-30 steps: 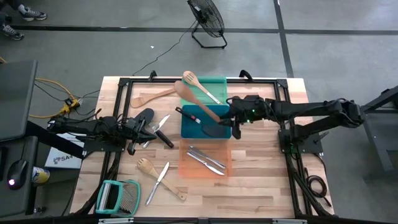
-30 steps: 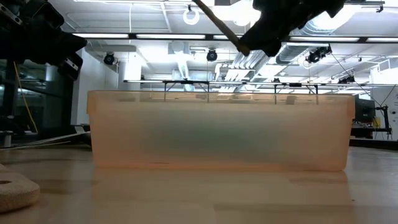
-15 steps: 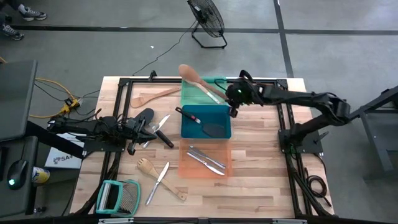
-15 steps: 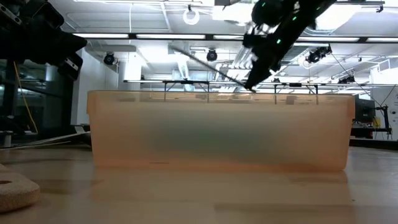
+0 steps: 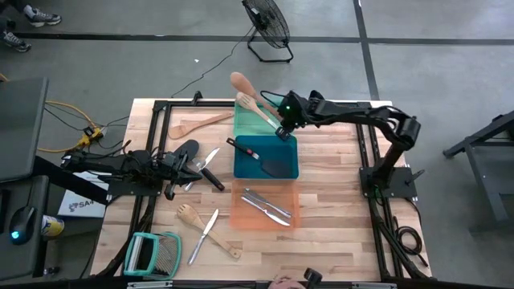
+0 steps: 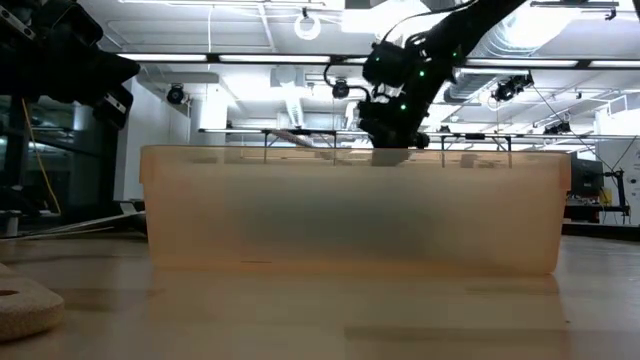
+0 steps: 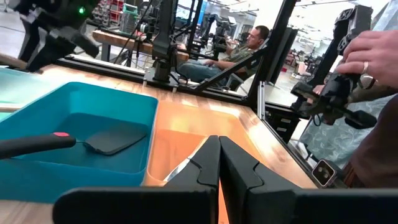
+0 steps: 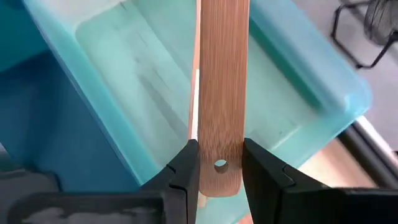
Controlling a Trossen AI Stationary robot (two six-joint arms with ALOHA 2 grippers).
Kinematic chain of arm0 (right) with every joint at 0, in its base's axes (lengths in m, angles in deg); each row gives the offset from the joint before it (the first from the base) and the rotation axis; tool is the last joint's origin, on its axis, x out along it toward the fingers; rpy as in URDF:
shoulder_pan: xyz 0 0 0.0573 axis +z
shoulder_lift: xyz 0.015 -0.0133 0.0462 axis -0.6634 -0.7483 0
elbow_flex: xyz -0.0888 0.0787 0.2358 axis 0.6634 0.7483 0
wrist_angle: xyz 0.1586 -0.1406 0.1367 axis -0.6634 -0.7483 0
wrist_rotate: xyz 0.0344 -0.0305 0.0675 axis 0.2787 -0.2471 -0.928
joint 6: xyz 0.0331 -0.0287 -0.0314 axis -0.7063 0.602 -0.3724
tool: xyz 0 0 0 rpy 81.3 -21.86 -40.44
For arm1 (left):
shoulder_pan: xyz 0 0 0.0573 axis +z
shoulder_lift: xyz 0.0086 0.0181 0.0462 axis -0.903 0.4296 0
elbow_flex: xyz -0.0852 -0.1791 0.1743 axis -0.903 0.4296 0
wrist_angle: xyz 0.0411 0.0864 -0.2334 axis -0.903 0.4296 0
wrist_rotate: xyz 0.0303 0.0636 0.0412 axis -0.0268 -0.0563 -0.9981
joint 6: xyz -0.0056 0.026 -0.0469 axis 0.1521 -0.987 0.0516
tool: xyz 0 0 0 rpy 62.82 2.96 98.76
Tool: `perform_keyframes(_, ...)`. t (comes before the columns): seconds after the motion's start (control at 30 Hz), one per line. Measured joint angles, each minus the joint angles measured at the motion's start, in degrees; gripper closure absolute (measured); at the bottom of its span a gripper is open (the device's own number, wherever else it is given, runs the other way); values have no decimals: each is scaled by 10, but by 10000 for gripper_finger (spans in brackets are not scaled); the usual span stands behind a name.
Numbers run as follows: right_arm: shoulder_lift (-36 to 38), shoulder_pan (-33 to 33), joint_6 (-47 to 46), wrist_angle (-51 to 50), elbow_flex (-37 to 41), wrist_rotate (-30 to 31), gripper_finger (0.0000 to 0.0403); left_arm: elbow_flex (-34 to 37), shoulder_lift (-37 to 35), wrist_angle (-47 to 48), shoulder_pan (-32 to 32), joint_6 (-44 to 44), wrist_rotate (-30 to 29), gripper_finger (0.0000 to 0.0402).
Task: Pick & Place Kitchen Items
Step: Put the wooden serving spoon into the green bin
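My right gripper (image 5: 283,132) is over the green tray (image 5: 283,107) at the far middle, shut on a pale wooden spoon (image 5: 255,99). The spoon's bowl (image 5: 240,81) reaches past the tray's far left corner. A second wooden utensil (image 5: 263,115) lies in the green tray. The blue tray (image 5: 284,149) holds a black spatula (image 5: 259,156), and the orange tray (image 5: 244,210) holds metal knives (image 5: 267,205). More utensils lie on the table at the left, among them a wooden spatula (image 5: 195,124) and a knife (image 5: 204,233). My left gripper (image 7: 219,160) waits shut at the left side. My right gripper pinches the spoon's flat handle between its two fingers (image 8: 186,169), at the free end with the small hole (image 8: 220,164). It comes slanting down from the near right. The handle runs on ahead of the fingers over the green tray, toward the far left.
The three trays stand in a row down the table's middle, green farthest and orange (image 6: 350,210) nearest. A teal slicer (image 5: 151,254) lies at the near left corner. A person's hand (image 7: 373,53) holds a device beyond the table's near edge.
My right gripper has carried the wooden spoon from above the blue tray toward the table's far edge, sinking and tipping further down. The spoon has swung with it and now lies lower and flatter over the green tray, its bowl past the far left corner.
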Motion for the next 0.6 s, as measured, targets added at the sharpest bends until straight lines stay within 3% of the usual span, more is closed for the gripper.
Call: perform_keyframes(0.6,-27,1,-25,-59,0,0,317,0,0,0,0,0,0,402)
